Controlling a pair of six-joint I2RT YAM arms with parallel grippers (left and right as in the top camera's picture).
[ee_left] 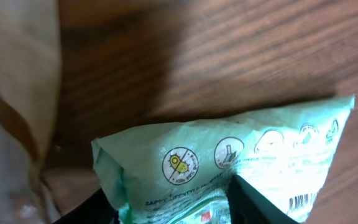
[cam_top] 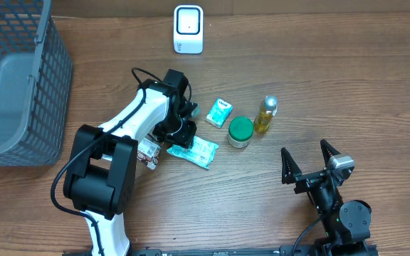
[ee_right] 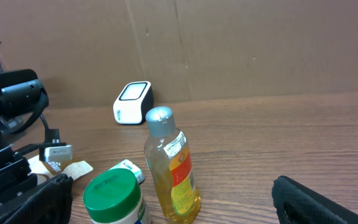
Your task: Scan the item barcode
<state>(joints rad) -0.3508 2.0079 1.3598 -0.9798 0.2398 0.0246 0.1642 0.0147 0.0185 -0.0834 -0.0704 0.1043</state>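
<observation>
The pale green plastic packet (ee_left: 229,155) lies flat near the middle of the wood-grain tabletop (cam_top: 347,71), slightly toward the robot's edge. It is a soft, crinkled, glossy pouch with a sealed end. It is printed with a row of round icons and small lettering, and a strip of black barcode shows at one corner.

The left gripper (ee_left: 169,193) straddles one end of the packet, with a black finger on either side. I cannot tell whether the fingers are actually squeezing it. The right gripper (cam_top: 308,162) hangs by the near edge with its fingers spread wide and nothing between them.

The tabletop is dark brown with a fine streaked grain. Behind its far edge stands a plain brown board wall (ee_right: 241,43).

A white barcode scanner (cam_top: 188,28), boxy with rounded corners, sits by the far edge. A grey mesh basket (cam_top: 45,92) fills the far left corner. Just beyond the packet are a small teal carton (cam_top: 220,112), a green-lidded jar (cam_top: 240,131) and a yellow oil bottle (cam_top: 266,115) with a silver cap.
</observation>
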